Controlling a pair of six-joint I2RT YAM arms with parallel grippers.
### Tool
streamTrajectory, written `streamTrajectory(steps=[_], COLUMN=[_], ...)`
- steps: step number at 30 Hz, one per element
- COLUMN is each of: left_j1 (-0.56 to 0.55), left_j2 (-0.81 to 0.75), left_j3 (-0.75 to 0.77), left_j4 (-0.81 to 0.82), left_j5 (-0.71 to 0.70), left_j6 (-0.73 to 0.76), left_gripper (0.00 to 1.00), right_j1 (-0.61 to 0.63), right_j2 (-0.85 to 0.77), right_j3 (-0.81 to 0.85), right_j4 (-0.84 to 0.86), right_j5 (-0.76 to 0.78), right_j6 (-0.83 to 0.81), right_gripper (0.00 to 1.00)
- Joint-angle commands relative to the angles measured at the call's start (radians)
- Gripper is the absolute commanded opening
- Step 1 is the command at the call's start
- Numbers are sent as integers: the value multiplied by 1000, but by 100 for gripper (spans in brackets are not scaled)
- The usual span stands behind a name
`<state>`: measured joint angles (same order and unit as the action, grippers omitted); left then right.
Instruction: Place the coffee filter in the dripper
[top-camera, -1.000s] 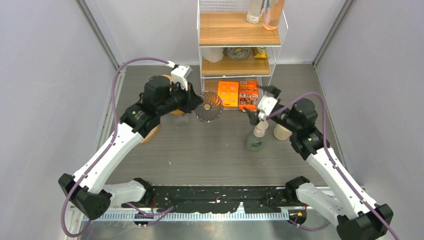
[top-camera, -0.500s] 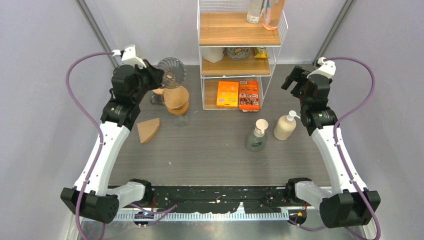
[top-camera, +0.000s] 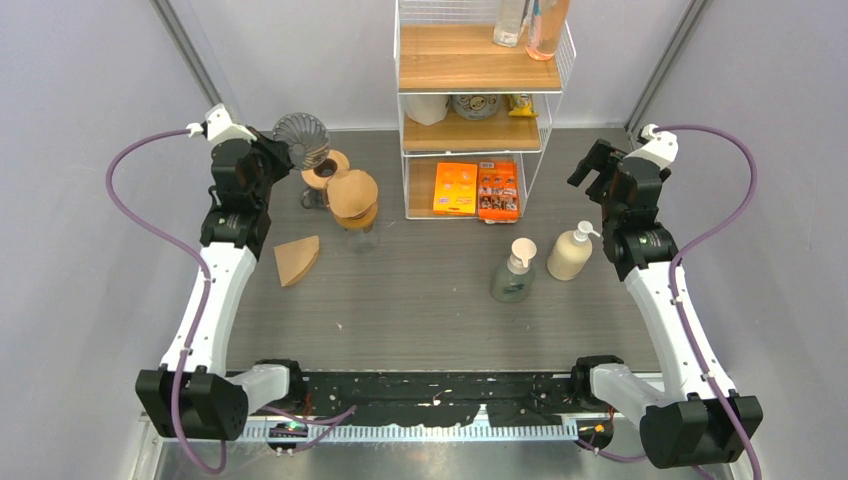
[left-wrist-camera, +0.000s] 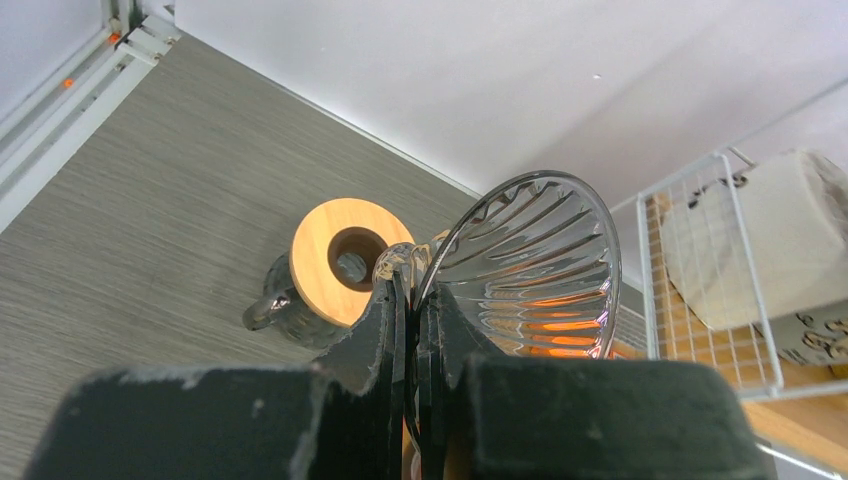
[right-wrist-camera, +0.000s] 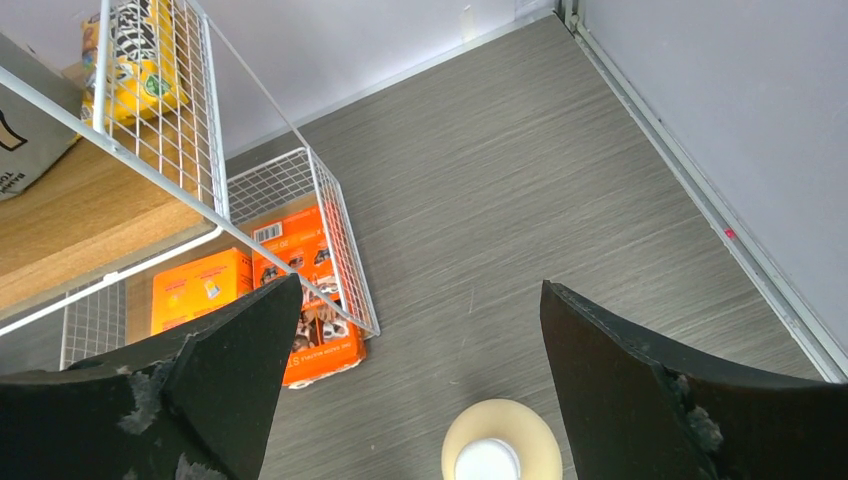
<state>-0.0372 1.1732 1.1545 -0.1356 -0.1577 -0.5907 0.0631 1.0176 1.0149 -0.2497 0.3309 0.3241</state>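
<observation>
My left gripper is shut on the rim of a ribbed clear glass dripper and holds it in the air at the back left. In the left wrist view the gripper pinches the dripper's edge, above a wooden ring on a dark holder. A folded brown paper filter lies flat on the table. Another brown filter cone sits on a glass vessel beside the wooden ring. My right gripper is open and empty at the back right.
A wire shelf rack stands at the back centre with orange boxes on its bottom shelf. A green pump bottle and a cream bottle stand right of centre. The cream bottle's top lies below my right gripper.
My left arm has swung back and to the left, carrying the glass dripper. My right arm has left the pump bottle and moved to the back right, open.
</observation>
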Motion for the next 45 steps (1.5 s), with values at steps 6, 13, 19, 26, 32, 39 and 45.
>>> streamTrajectory(steps=[6,13,19,26,32,39,45], left_j1=[103,116,118,123,126,131,133], left_j2=[194,369,465,505,537,592,648], left_j3=[55,126,173,194,201,232,290], left_j4=[197,223,215,155,139,94,-2], left_j5=[147,277,289,287,286,300,317], left_j6=[-128,-174,-175,-178,-171,-166,-164], left_gripper=[0,0,0,0,0,0,0], right_j1=[-4,-3,-3,-3,-3,-3,-3], right_j2=[-38,-43,-42,-37,-29,-31,-33], right_j3=[-11,-18,-23,-25,-24,-27,-31], right_j4=[19,15,15,16,15,15,14], right_j5=[-11,-26,-28,-32,-41,-49,-49], right_j6=[-37,-46,-52,-52,-52,-52,-52], right_gripper=[96,95,95,95,96,95,96])
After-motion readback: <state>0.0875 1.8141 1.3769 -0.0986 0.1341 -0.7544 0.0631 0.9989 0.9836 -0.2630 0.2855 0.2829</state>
